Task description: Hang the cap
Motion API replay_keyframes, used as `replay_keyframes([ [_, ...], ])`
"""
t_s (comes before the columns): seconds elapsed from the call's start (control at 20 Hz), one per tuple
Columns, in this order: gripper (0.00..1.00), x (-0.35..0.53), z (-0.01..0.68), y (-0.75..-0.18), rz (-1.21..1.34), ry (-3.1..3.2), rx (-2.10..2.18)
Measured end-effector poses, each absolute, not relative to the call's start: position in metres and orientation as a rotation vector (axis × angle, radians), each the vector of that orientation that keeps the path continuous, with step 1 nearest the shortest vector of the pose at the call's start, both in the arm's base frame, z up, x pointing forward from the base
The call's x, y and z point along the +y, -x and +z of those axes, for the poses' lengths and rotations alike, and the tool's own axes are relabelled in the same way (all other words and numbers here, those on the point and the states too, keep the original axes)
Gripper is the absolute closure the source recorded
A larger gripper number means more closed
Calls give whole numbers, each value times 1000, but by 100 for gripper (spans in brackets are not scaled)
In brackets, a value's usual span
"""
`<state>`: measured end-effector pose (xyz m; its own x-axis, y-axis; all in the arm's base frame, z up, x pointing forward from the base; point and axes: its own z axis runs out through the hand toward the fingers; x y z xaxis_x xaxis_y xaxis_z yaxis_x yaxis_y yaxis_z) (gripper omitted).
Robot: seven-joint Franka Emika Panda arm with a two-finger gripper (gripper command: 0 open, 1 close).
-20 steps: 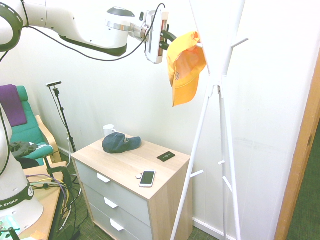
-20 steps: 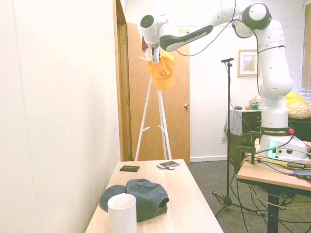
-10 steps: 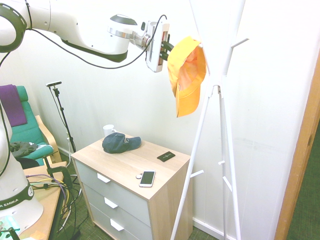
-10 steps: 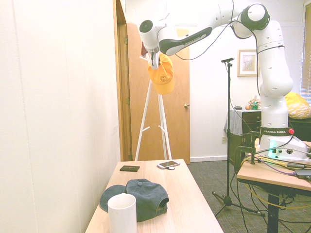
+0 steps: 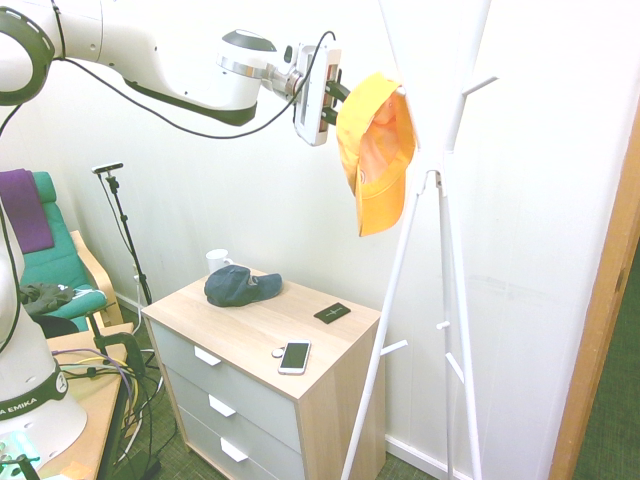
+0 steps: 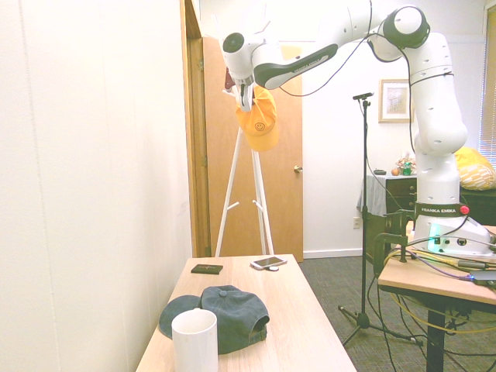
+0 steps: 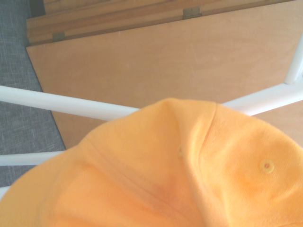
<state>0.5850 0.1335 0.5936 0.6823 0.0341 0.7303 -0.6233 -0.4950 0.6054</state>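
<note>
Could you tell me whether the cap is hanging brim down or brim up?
Brim down: the cap hangs at the rack, its brim pointing to the floor.

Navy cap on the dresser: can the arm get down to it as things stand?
Probably yes. The navy cap lies uncovered on the dresser, with only a mug close behind it. But the gripper is up at the coat stand, against the yellow cap.
</note>
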Motion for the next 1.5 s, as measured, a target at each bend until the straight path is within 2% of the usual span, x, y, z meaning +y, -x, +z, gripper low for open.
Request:
replay_keyframes([
  [0.75,0,136,588,-584,867,-1974,-495],
  [1.05,0,156,602,-578,831,-2258,-632],
  [1.5,0,171,610,-572,503,-2780,-770],
])
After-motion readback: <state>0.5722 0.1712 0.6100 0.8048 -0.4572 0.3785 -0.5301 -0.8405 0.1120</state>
